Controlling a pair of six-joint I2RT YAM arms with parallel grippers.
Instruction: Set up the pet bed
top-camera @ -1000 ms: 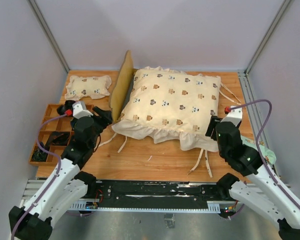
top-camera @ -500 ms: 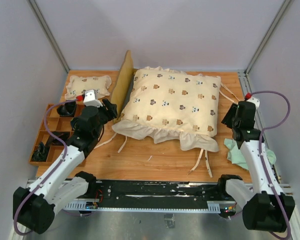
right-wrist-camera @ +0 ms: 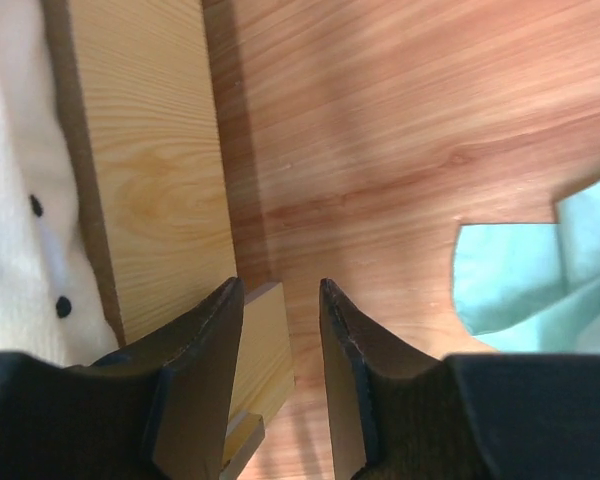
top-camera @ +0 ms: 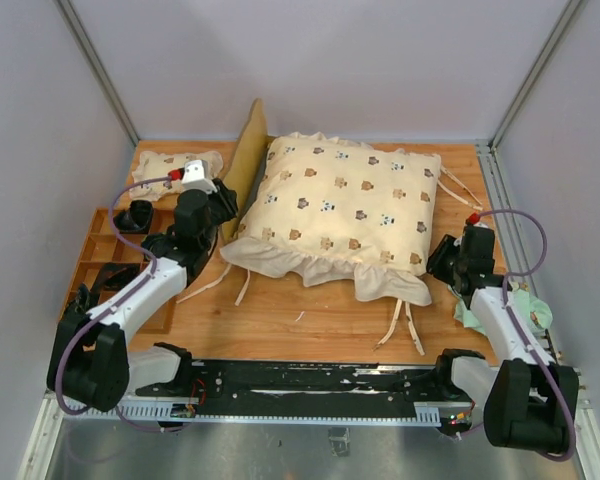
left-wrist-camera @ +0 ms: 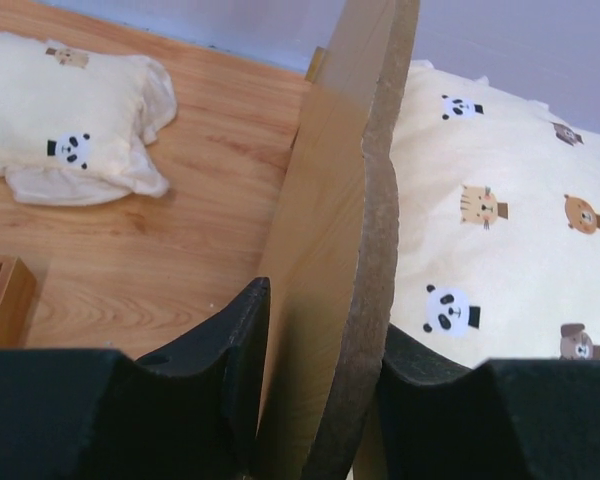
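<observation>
- The right gripper [right-wrist-camera: 277,290] sits low at the near right of the light wooden tabletop [top-camera: 320,320]. Its jaws are apart, and a small block at the frame's corner shows in the gap without being pinched.
- Just to its right lies a crumpled pale green cloth [right-wrist-camera: 525,270], flat on the table near the edge.
- At the near left stands a wooden compartment tray [top-camera: 92,262] with dark items in several sections.
- The small light-wood pet bed [top-camera: 244,162] with a wavy headboard lies across the middle of the table. Its headboard stands on edge at the left and a plain side rail [right-wrist-camera: 145,150] shows at the right.
- A large cream ruffled quilt [top-camera: 340,210] printed with bears covers most of the frame, its ties trailing toward the near edge.
- The left gripper [left-wrist-camera: 325,320] straddles the headboard's near end, one finger [left-wrist-camera: 242,350] pressed on each face, clamped on the board.
- Farthest back on the left rests a small cream bear-print pillow [top-camera: 175,172], apart from the headboard.
</observation>
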